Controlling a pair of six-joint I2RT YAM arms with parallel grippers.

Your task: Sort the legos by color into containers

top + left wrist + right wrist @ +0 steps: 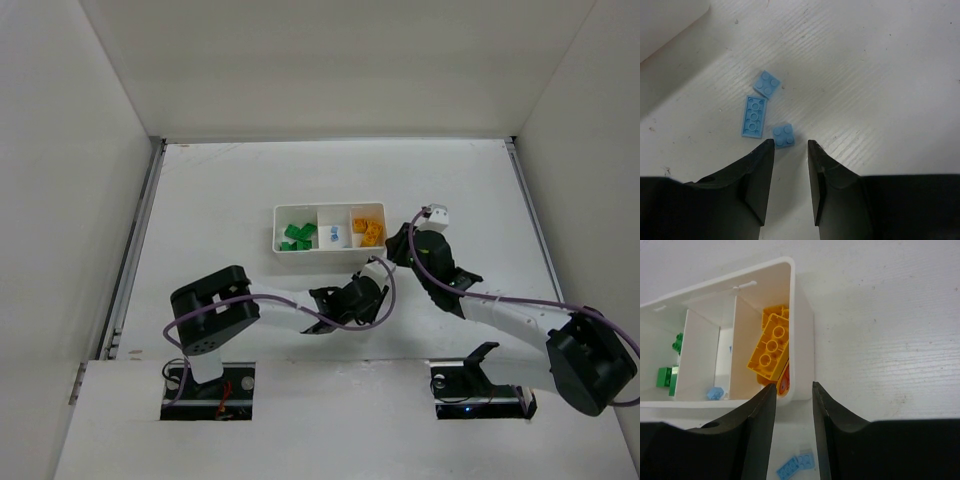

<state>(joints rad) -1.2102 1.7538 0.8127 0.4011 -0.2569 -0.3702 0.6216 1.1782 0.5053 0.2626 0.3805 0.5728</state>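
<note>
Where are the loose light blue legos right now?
On the bare table, the three light blue legos lie clustered just ahead of the left gripper and its open fingertips in the left wrist view, outside the white tray.

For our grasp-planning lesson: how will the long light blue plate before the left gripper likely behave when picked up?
Probably stiff and light: the long blue plate looks like thin hard plastic. Lying flat on the table, it offers little edge, so a grasp may just push it. Unlikely to roll.

The left arm [285, 305] and right arm [505, 315] are white tubes with black joint housings, each trailing a purple cable [168, 332]. Fingers [757, 185] are black wedges. A white block [437, 215] caps the wrist beside the tray [330, 207].
</note>
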